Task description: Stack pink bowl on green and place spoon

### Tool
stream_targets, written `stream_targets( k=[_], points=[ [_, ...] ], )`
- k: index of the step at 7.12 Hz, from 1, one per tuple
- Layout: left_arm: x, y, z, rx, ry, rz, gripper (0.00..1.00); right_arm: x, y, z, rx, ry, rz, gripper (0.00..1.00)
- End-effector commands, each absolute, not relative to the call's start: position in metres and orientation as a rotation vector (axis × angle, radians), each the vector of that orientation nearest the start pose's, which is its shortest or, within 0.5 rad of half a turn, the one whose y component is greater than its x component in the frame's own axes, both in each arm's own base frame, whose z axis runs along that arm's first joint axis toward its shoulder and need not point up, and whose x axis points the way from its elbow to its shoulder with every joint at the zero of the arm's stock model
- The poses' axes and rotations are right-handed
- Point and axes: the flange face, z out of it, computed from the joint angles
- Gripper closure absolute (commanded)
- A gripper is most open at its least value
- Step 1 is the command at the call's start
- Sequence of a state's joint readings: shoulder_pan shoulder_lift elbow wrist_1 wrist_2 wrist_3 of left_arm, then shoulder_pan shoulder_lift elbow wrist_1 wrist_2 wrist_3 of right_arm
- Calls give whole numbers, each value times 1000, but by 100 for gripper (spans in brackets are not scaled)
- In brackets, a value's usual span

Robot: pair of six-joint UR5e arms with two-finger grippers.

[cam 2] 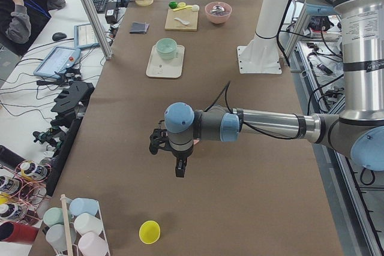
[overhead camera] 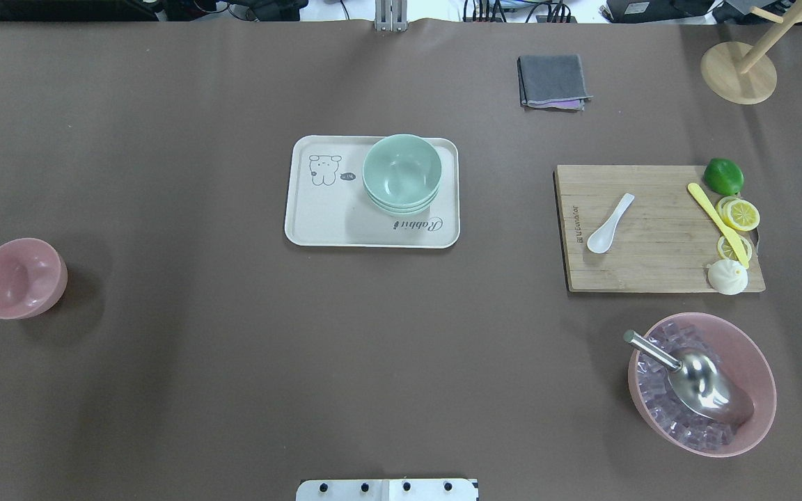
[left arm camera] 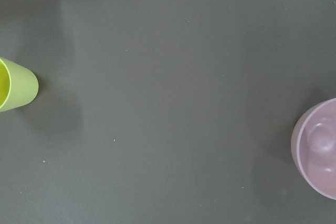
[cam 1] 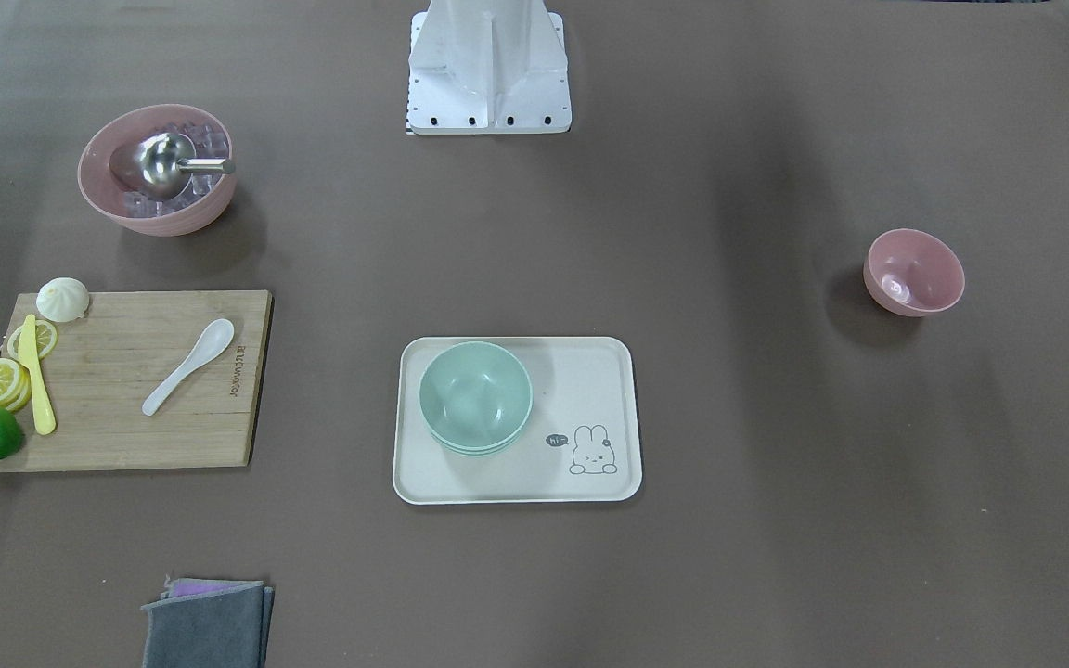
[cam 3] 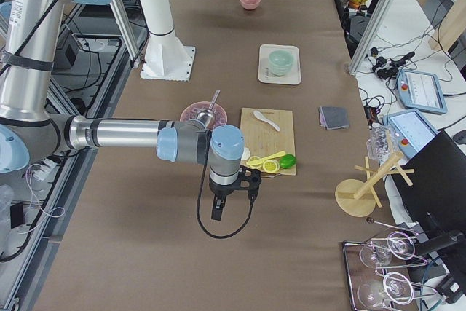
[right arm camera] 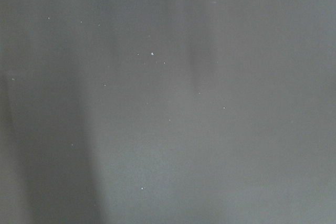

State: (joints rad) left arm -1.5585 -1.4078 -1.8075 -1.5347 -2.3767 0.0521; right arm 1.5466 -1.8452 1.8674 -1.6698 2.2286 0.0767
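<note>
Grey cloth [cam 1: 208, 622] nearest front camera; no tool in sight. Pink bowl [cam 1: 913, 272] stands alone, well apart from green bowl [cam 1: 475, 397] on tray [cam 1: 590, 371].

Overhead: spoon [overhead camera: 610, 223] on cutting board [overhead camera: 651, 271], long axis slanted.

Left side view: left tool [cam 2: 179, 172] hovers over bare tabletop [cam 2: 252, 208]; spread or pressed together, cannot tell.

Left wrist: pink bowl at frame's right edge, near this tool; left arm judged nearer.

Right side view: right tool [cam 3: 216, 213], finger state also cannot tell; spoon beyond it, toward tray.

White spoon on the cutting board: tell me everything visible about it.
The white spoon is a short soup spoon, glossy like ceramic or plastic, with a deep oval scoop and a narrow handle. It lies scoop-up and diagonal on the wooden cutting board, scoop end toward the robot, near the board's printed edge. Only the board touches it; the yellow knife lies apart.
</note>
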Motion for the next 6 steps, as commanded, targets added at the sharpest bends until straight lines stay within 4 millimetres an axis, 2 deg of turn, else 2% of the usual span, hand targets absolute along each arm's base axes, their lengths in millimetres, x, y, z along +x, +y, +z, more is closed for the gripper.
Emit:
stream_targets(
  k=[1, 3, 4, 6],
  points=[
    [-56, -426, 613, 61, 801, 80, 2, 63, -372, 649, -106, -653, 76, 0],
    [-57, -428, 605, 81, 799, 89, 2, 63, -378, 642, -90, -654, 71, 0],
    [-56, -431, 600, 92, 799, 95, 2, 63, -379, 619, -49, -660, 55, 0],
    [-55, -432, 592, 107, 808, 101, 2, 63, -381, 597, -5, -660, 39, 0]
  ],
)
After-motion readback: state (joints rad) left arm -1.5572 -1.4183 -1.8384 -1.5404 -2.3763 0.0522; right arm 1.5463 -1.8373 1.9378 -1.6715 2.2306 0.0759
